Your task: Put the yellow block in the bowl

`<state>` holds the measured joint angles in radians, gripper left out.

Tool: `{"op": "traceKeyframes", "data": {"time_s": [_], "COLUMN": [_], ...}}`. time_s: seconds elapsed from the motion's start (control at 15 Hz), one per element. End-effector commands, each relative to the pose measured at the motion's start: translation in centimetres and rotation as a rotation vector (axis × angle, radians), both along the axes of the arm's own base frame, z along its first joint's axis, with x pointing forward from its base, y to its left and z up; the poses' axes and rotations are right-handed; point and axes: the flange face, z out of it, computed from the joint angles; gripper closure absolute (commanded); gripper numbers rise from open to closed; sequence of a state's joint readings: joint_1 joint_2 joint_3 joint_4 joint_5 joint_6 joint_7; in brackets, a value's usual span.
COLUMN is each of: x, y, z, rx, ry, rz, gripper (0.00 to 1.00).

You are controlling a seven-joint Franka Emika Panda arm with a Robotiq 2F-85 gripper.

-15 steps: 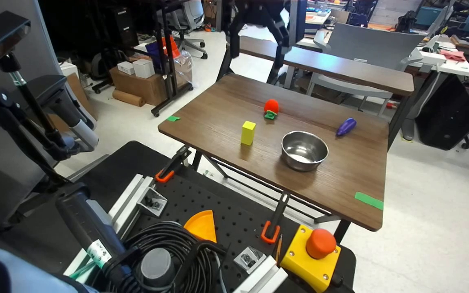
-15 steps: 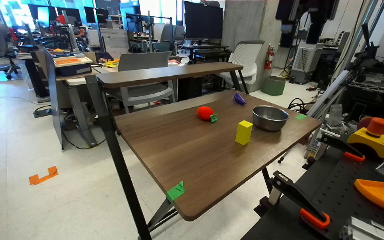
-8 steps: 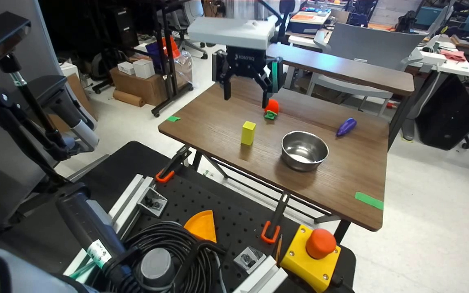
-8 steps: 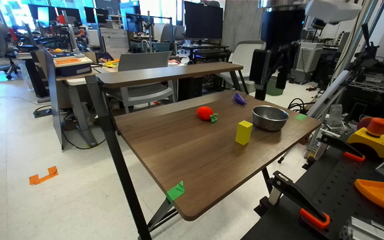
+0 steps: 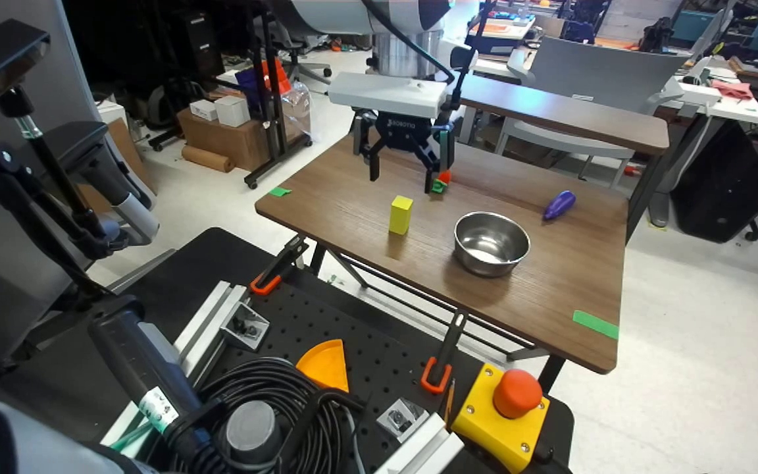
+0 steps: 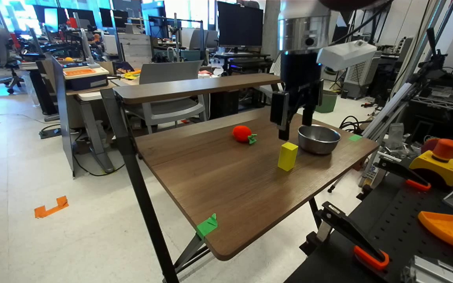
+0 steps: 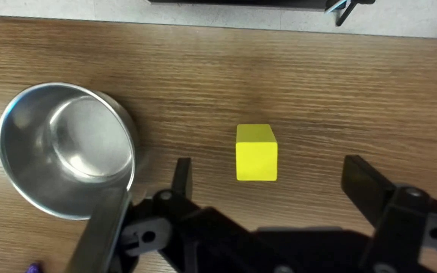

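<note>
The yellow block [image 5: 401, 215] stands upright on the brown table; it also shows in an exterior view [image 6: 288, 156] and in the wrist view [image 7: 256, 161]. The silver metal bowl [image 5: 491, 242] stands beside it, also seen in an exterior view [image 6: 319, 139] and at the left of the wrist view [image 7: 66, 151]. My gripper [image 5: 401, 184] is open and empty, pointing down above the table. In an exterior view the gripper [image 6: 295, 130] hangs above and behind the block. In the wrist view the block appears between the wide-apart fingers [image 7: 182, 176], below their tips.
A red-and-green piece [image 6: 242, 133] lies on the table [image 6: 218, 188], partly behind a finger in an exterior view [image 5: 445, 177]. A purple piece [image 5: 559, 205] lies beyond the bowl. A raised shelf [image 5: 550, 108] runs along the table's far side. A black pegboard cart [image 5: 353, 329] adjoins the near edge.
My gripper has come down from the top of both exterior views toward the block, staying open. The block, the bowl and the red-and-green piece have not moved.
</note>
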<state>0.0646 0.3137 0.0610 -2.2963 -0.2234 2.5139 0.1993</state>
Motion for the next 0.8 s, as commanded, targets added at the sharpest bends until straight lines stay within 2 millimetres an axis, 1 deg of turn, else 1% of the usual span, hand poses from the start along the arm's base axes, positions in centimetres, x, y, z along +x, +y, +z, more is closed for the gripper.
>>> {"op": "traceKeyframes", "data": {"time_s": [0.0, 0.2, 0.33, 0.73], "x": [2.8, 4.0, 4.4, 4.2], "y": [-0.1, -0.2, -0.2, 0.1], "z": [-2.0, -3.2, -3.7, -4.8], "rx": [-0.008, 0.001, 0.001, -0.019], "ry": [0.016, 0.036, 0.053, 0.098], "rz": [0.000, -0.020, -0.032, -0.042], "gripper": [0.00, 0.00, 0.00, 0.00]}}
